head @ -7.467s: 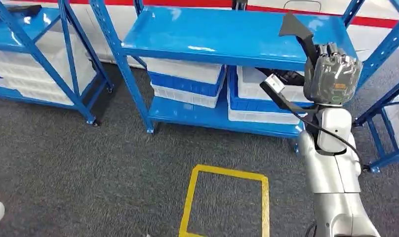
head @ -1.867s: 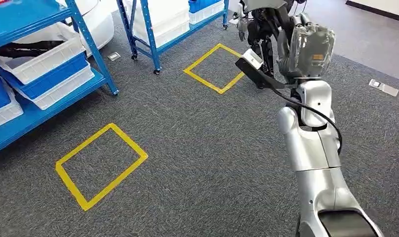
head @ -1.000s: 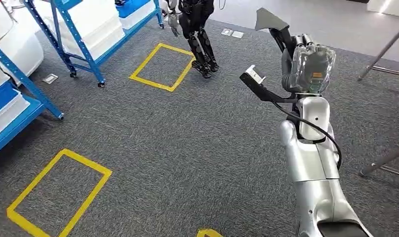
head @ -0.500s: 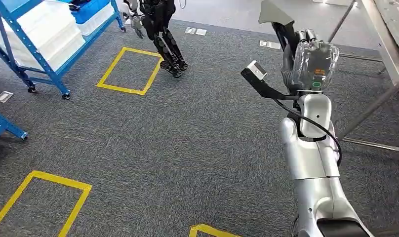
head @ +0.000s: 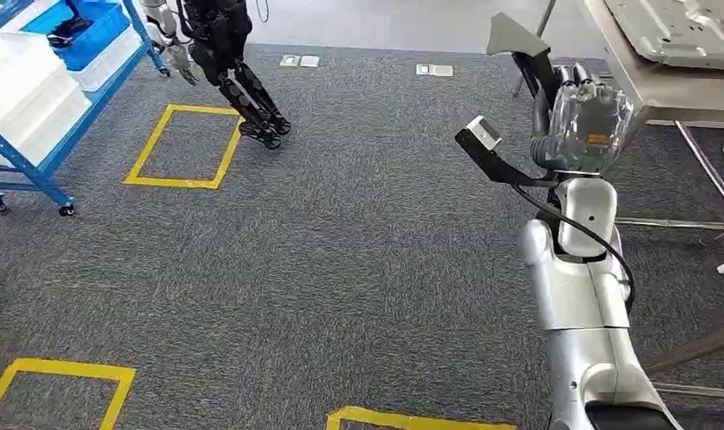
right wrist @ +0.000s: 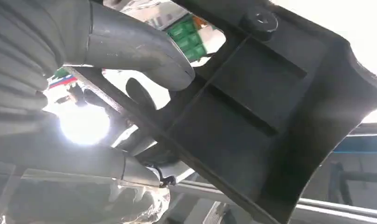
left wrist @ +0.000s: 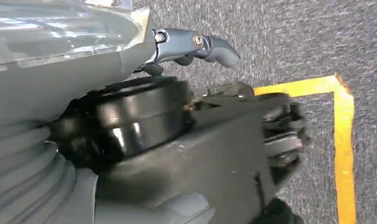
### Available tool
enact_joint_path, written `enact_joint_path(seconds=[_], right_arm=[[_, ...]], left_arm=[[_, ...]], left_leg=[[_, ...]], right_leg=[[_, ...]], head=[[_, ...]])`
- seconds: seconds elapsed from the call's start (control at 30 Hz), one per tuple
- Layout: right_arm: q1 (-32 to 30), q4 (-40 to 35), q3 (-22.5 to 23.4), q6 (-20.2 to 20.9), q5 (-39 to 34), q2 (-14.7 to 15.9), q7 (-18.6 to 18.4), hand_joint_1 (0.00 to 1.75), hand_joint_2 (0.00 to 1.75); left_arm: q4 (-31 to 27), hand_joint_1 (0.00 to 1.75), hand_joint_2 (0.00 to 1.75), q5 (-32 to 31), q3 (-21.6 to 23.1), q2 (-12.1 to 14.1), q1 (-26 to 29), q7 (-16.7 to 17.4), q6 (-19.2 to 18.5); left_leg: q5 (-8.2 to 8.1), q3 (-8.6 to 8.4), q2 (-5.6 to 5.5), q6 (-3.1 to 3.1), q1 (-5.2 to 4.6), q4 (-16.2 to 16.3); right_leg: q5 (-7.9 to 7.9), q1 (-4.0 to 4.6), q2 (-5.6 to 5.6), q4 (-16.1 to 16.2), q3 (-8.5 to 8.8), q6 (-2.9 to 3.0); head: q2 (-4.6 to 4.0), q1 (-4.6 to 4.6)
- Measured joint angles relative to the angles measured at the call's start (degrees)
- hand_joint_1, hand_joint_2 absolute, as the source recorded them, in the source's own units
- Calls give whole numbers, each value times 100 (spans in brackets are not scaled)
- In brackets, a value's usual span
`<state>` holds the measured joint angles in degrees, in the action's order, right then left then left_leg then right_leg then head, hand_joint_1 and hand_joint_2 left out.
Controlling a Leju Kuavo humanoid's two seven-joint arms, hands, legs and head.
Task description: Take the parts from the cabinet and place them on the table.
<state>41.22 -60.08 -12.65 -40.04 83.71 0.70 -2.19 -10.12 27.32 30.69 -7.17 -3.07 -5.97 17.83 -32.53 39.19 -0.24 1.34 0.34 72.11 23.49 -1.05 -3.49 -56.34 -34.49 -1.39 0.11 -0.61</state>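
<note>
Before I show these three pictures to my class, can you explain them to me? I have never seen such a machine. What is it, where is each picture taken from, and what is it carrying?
This is a walking humanoid robot with two silver arms. The wide picture comes from a camera on its head, looking down at grey carpet with yellow tape squares. Its right hand is raised and holds a black plastic part. A metal table stands just beyond it, a blue shelf rack far left, and another dark robot near that rack. The other two pictures come from cameras at the wrists. The right wrist one shows the thumb pressed on the black part, seen close. The left wrist one shows the left hand hanging over the carpet.
</note>
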Motion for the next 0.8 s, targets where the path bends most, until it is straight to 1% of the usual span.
enact_joint_path(seconds=[0.1, 0.13, 0.17, 0.2, 0.23, 0.27, 0.3, 0.33, 0.37, 0.4, 0.43, 0.47, 0.5, 0.53, 0.57, 0.6, 0.63, 0.67, 0.7, 0.73, 0.77, 0.8], right_arm=[[0, 0, 0, 0, 0, 0, 0, 175, 175], [0, 0, 2, 0, 0, 2, 0, 175, 175], [2, -2, 6, 0, 2, 11, -2, 175, 175], [2, -7, 9, 0, 9, 15, -4, 175, 175], [7, -46, 39, 0, 37, 41, -33, 175, 175], [-2, -70, 44, 0, 61, 65, -46, 175, 175], [-58, -124, 98, 0, 100, 164, -90, 175, 175], [-88, -192, 168, 0, 122, 253, -135, 175, 175], [-87, -206, 184, 2, 127, 262, -138, 175, 175], [-93, -223, 192, 2, 129, 278, -140, 175, 175], [-108, -225, 194, 4, 129, 284, -144, 175, 175], [-146, -225, 199, 15, 140, 299, -159, 175, 175], [-179, -225, 212, 44, 149, 313, -181, 175, 175], [-202, -230, 227, 55, 151, 326, -208, 175, 175], [-213, -249, 247, 63, 155, 348, -227, 175, 175], [-212, -280, 275, 72, 162, 365, -236, 175, 175], [-211, -315, 304, 88, 166, 383, -243, 175, 175], [-207, -341, 326, 100, 168, 393, -243, 175, 175], [-236, -361, 352, 103, 170, 411, -243, 175, 175], [-277, -363, 383, 105, 170, 442, -240, 175, 175], [-309, -378, 421, 103, 170, 472, -230, 175, 175], [-322, -396, 446, 96, 170, 487, -221, 175, 175]], left_arm=[[0, 0, 175, 0, 0, 0, 0, 0, 0], [0, 0, 175, 2, -2, 0, 1, 0, -4], [0, 0, 175, 0, -22, 0, 6, -2, -22], [0, 0, 175, 0, -35, 0, 8, -4, -35], [0, 0, 175, -26, -66, 7, 13, -24, -100], [0, 0, 175, -44, -72, 7, 17, -33, -131], [0, 0, 175, -66, -72, 15, 12, -37, -190], [0, 0, 175, -109, -72, 13, 4, -33, -234], [0, 0, 175, -109, -72, 15, 8, -31, -238], [0, 0, 175, -109, -72, 17, 18, -26, -243], [2, 0, 175, -109, -72, 22, 22, -26, -247], [6, 0, 175, -109, -72, 28, 22, -20, -256], [9, 0, 175, -114, -72, 35, 22, -20, -269], [9, 0, 175, -116, -72, 44, 21, -20, -282], [9, 0, 175, -118, -72, 46, 18, -22, -302], [9, 0, 175, -116, -72, 48, 14, -39, -334], [11, 0, 175, -111, -72, 66, 16, -81, -383], [13, 0, 175, -90, -74, 83, 20, -157, -474], [18, 0, 175, -62, -76, 111, 21, -225, -527], [20, 0, 175, -35, -79, 109, 21, -267, -527], [20, 0, 175, -7, -85, 109, 18, -328, -522], [20, 0, 175, 2, -87, 109, 10, -361, -516]], left_leg=[[0, 0, 0, 0, 0, 0], [32, -25, -2, 3, 0, -51], [234, -195, -33, 25, 0, -409], [374, -325, -87, 40, 2, -678], [538, -673, -513, 84, 26, -1368], [523, -706, -420, 74, 3, -1421], [548, -701, -314, 113, -34, -1431], [631, -741, -159, 205, 6, -1540], [636, -733, -100, 231, -2, -1540], [634, -729, -13, 233, -19, -1540], [633, -717, 72, 234, -26, -1539], [633, -711, 161, 234, -28, -1539], [630, -710, 237, 231, -28, -1539], [626, -713, 303, 229, -28, -1538], [622, -715, 362, 222, -28, -1538], [612, -719, 422, 208, -28, -1532], [593, -733, 459, 176, -71, -1520], [560, -715, 508, 133, -112, -1495], [559, -734, 555, 123, -128, -1496], [554, -743, 604, 116, -117, -1496], [550, -752, 669, 95, -101, -1506], [519, -740, 710, 60, -87, -1492]], right_leg=[[0, 0, 0, 0, 0, 0], [0, 0, -9, 0, 0, 0], [-2, 1, -63, -6, 5, -2], [-3, 0, -93, -10, 7, -4], [-10, 38, -193, -33, -21, -20], [-47, 12, -274, -34, -82, -74], [-103, -36, -403, -5, -120, -157], [36, 15, 43, -220, -273, -145], [212, 17, 184, -575, -441, -122], [410, 12, 241, -1077, -674, -105], [575, 9, 263, -1557, -906, -103], [663, 0, 276, -1909, -1068, -133], [631, -10, 285, -1901, -1053, -172], [521, -26, 307, -1628, -884, -228], [352, -39, 356, -1139, -610, -284], [174, -49, 472, -552, -278, -331], [104, -42, 840, -91, -13, -329], [89, 13, 813, -55, 47, -259], [75, 0, 710, -55, 15, -199], [74, 2, 666, -56, 3, -193], [67, 22, 598, -55, -13, -153], [38, -13, 537, -33, -2, -102]], head=[[0, 0], [0, 2], [0, 2], [0, -2], [0, 7], [0, -6], [0, 6], [0, 22], [0, 35], [0, 46], [0, 37], [0, 44], [0, 39], [0, 46], [0, 44], [0, 46], [0, 53], [0, 55], [0, 11], [0, 7], [0, 15], [0, 13]])
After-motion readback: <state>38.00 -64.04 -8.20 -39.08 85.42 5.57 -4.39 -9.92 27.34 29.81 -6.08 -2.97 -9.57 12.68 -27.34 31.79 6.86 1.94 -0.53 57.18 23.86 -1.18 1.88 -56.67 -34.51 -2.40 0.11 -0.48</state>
